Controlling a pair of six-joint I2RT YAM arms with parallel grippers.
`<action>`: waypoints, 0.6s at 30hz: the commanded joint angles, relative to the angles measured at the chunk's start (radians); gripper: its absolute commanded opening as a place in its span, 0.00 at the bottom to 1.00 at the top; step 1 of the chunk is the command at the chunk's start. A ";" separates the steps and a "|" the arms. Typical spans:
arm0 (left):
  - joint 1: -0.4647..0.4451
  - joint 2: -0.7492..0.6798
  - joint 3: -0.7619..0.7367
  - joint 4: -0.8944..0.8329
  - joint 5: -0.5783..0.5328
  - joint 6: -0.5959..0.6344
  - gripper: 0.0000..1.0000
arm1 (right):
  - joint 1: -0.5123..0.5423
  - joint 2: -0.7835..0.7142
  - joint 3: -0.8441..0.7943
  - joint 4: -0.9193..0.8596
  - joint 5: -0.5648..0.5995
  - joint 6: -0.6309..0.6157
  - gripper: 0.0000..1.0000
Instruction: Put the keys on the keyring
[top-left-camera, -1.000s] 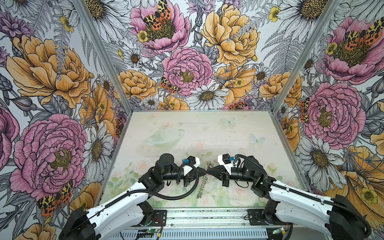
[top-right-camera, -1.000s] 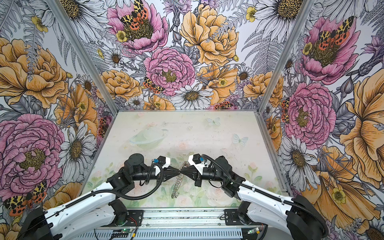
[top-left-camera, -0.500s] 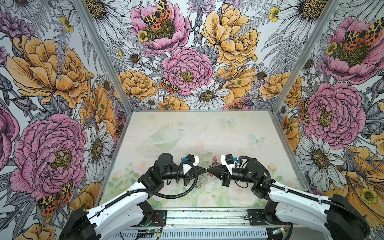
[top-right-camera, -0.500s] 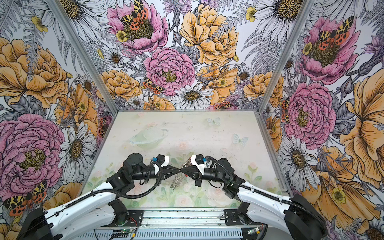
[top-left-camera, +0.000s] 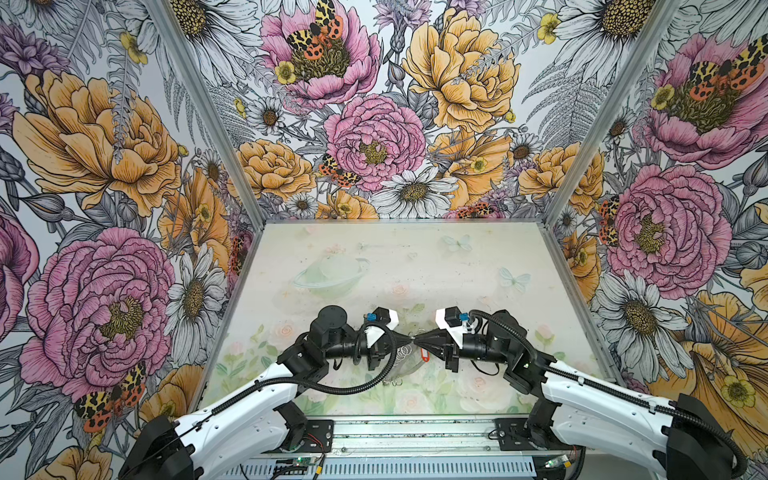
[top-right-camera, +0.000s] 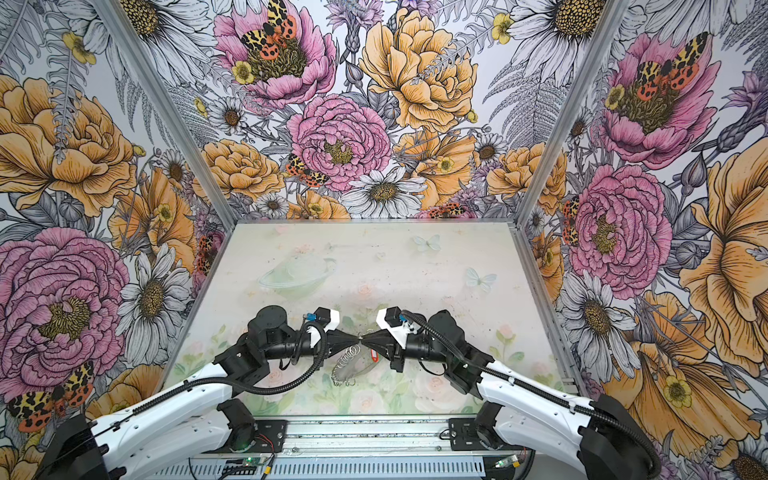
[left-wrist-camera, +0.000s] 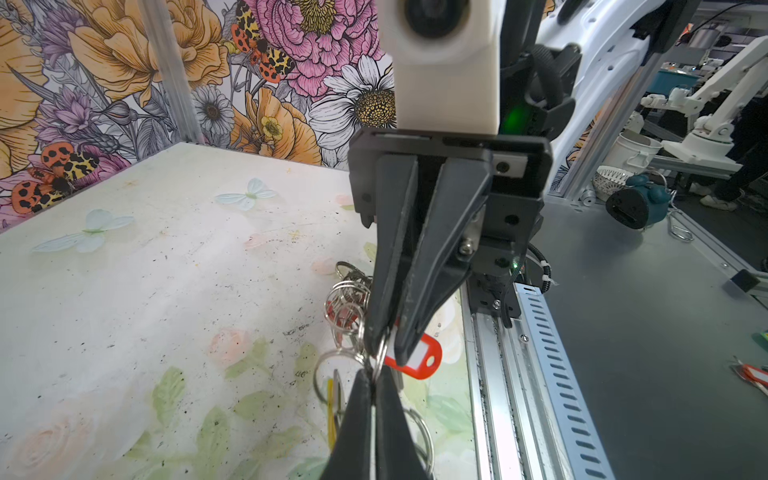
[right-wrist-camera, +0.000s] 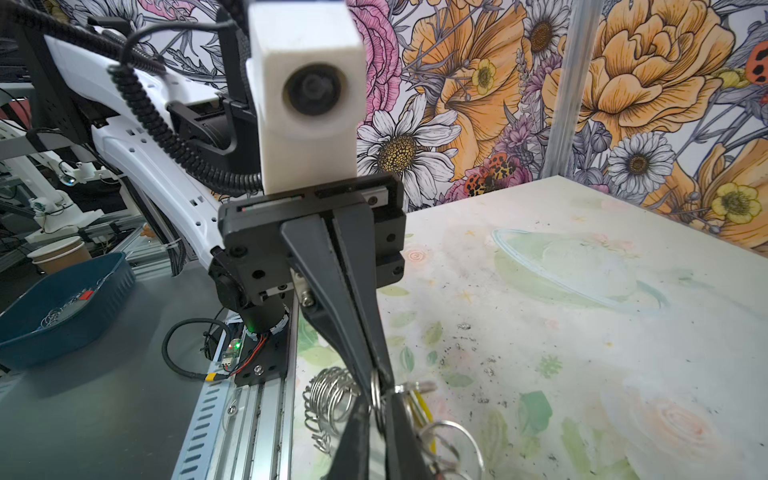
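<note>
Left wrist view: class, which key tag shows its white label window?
The red tag, facing the camera with its hole visible; the yellow tag appears only edge-on, a thin strip.

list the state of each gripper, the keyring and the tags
left gripper: shut on a small ring
right gripper: jaws barely apart, grip unclear
keyring: tilted, top edge up at the grippers
red tag: below right gripper, not gripped
yellow tag: on edge beside that ring
</note>
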 joint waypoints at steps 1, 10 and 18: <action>-0.014 0.015 0.006 -0.042 -0.057 0.043 0.00 | -0.004 -0.024 0.111 -0.226 0.035 -0.059 0.18; -0.022 0.028 0.013 -0.055 -0.072 0.050 0.00 | 0.002 0.054 0.196 -0.381 0.049 -0.047 0.18; -0.023 0.022 0.013 -0.054 -0.058 0.051 0.00 | 0.014 0.080 0.186 -0.388 0.026 -0.073 0.19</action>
